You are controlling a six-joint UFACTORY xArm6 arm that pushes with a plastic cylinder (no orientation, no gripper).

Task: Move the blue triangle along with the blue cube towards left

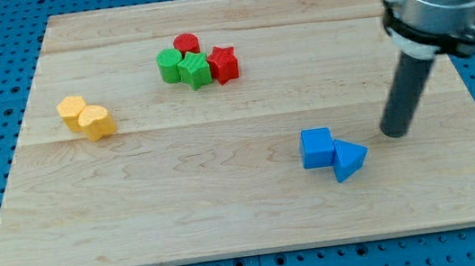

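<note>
I'm lining up: my tip [394, 135], a bare rod with no fingers, sits just right of the triangle [348, 158], which touches the cube [317, 148]. Next I'd push leftward through both.

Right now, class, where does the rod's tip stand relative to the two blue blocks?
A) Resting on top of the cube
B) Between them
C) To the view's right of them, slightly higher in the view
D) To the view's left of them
C: my tip stands on the board to the view's right of the blue triangle and the blue cube, a little above them in the view and apart from both.
</note>
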